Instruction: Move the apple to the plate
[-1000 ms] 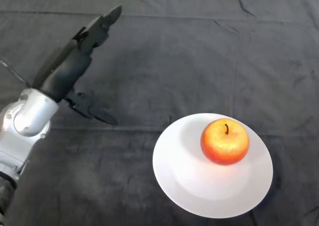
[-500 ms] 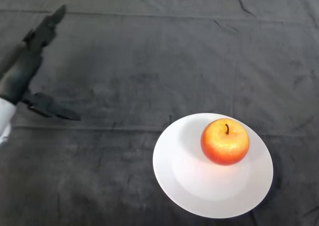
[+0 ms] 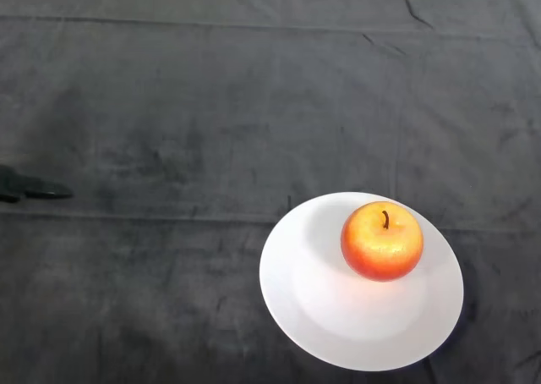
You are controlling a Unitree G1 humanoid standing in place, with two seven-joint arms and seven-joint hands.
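Nearest to us lies the round white plate (image 3: 313,316), flat on the dark grey cloth (image 3: 254,105) which covers the table, in the lower right part of the head view. On this plate, a little toward its far right side, sits the red and yellow apple (image 3: 381,241), upright, with its short dark stem pointing up. The apple rests fully inside the rim and nothing touches it, so we judge that the main part of the task is done: the apple is on the plate, and it looks steady there. What is left, in our opinion, is nothing or almost nothing, perhaps only that the arm goes to its rest place. Further back and far to the left, at the very edge of the view, we see only a thin black tip of the robot's left hand (image 3: 30,189), low over the cloth and well apart from the plate. It holds nothing that we can see, but so little of it shows that we cannot tell how far it is open. Behind all this the cloth runs on with some soft folds.
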